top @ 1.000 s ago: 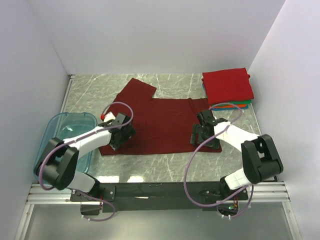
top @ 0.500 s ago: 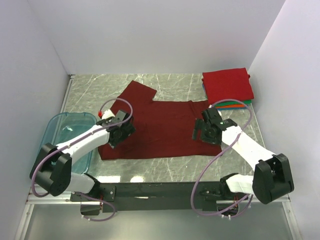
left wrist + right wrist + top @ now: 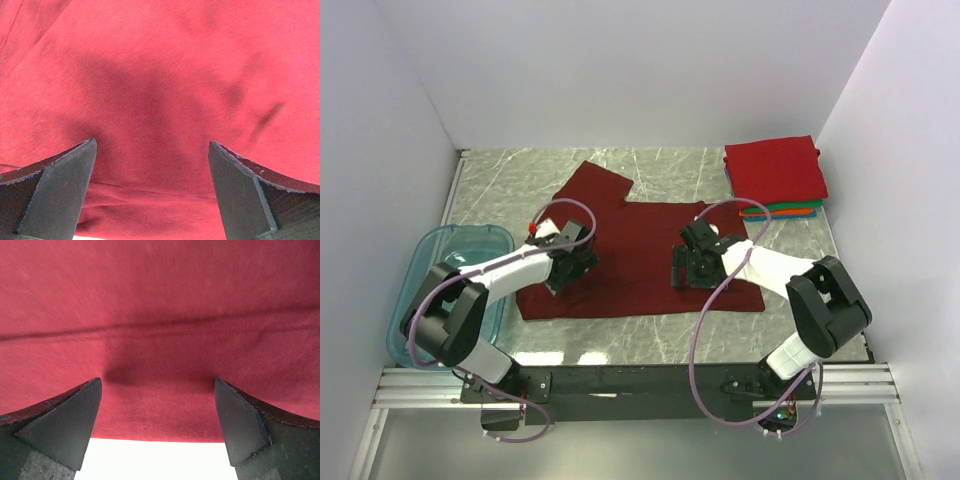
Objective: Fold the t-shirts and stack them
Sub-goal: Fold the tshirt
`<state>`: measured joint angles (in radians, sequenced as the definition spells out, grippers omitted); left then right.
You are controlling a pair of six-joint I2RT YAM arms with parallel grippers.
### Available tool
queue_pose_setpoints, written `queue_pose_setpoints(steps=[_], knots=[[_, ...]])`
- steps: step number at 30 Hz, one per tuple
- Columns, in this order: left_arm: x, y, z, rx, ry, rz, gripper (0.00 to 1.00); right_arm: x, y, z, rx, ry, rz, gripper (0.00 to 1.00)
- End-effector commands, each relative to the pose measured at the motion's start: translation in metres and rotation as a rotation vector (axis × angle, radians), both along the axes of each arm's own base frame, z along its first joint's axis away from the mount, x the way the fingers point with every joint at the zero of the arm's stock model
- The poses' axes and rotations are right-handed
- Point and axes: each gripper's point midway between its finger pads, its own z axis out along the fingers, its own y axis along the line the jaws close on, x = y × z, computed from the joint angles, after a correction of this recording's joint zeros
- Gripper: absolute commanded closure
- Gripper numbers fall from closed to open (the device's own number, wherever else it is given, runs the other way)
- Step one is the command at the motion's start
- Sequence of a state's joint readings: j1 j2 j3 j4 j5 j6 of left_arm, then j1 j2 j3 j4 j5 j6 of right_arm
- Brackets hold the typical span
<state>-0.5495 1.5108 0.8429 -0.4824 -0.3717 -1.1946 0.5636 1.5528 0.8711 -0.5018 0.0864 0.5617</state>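
The bench (image 3: 660,165), a grey marbled slab walled on three sides, carries all items. The largest item is the dark maroon t-shirt (image 3: 635,245), lying spread flat at the middle of the bench, one sleeve pointing to the far left; its near hem runs roughly parallel to the bench's near edge. The translucent teal bin (image 3: 460,233) sits at the near left, beside the shirt and apart from it. The stack of folded t-shirts (image 3: 775,170) stands at the far right corner, bright red on top, with green, orange and blue edges showing beneath; it lies just beyond the maroon shirt's right side. My left pincer (image 3: 570,268) is down over the shirt's near left part, jaws spread wide and gripping nothing; in the left wrist view its fingers (image 3: 55,185) frame unbroken maroon cloth bearing the pincer's shadow. My right pincer (image 3: 688,272) is down over the shirt's near right part, jaws likewise wide and empty; in the right wrist view a shallow crease crosses the cloth ahead of the fingertips (image 3: 65,422), and the hem's edge shows between them, with bright bench below it.
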Motion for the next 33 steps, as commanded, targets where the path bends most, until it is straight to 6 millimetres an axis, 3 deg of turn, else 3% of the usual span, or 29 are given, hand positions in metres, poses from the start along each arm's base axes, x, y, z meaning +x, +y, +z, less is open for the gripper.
queue_pose_setpoints(steps=[1, 8, 17, 21, 27, 30, 33], knots=[[-0.016, -0.001, -0.011, -0.044, 0.011, 0.001, 0.01, -0.008, -0.003, -0.009, -0.013, 0.004, -0.036, 0.0], [-0.049, 0.013, -0.029, -0.014, 0.067, 0.028, 0.0, -0.054, -0.015, -0.033, -0.034, 0.08, -0.036, 0.0], [-0.09, 0.029, -0.034, 0.0, 0.104, 0.132, 0.01, -0.095, -0.018, -0.035, -0.027, 0.117, -0.015, 0.0], [-0.105, 0.039, -0.03, 0.003, 0.116, 0.164, 0.01, -0.106, -0.016, -0.032, -0.008, 0.121, -0.019, 0.0], [-0.12, 0.04, -0.026, -0.036, 0.109, 0.157, 0.0, -0.123, -0.015, -0.027, 0.008, 0.131, -0.016, 0.0], [-0.119, 0.036, -0.024, -0.057, 0.087, 0.139, 0.0, -0.127, -0.013, -0.023, 0.031, 0.127, -0.018, 0.0], [-0.109, 0.03, -0.008, -0.068, 0.043, 0.126, 0.01, -0.119, -0.011, -0.01, 0.035, 0.078, -0.014, 0.0]])
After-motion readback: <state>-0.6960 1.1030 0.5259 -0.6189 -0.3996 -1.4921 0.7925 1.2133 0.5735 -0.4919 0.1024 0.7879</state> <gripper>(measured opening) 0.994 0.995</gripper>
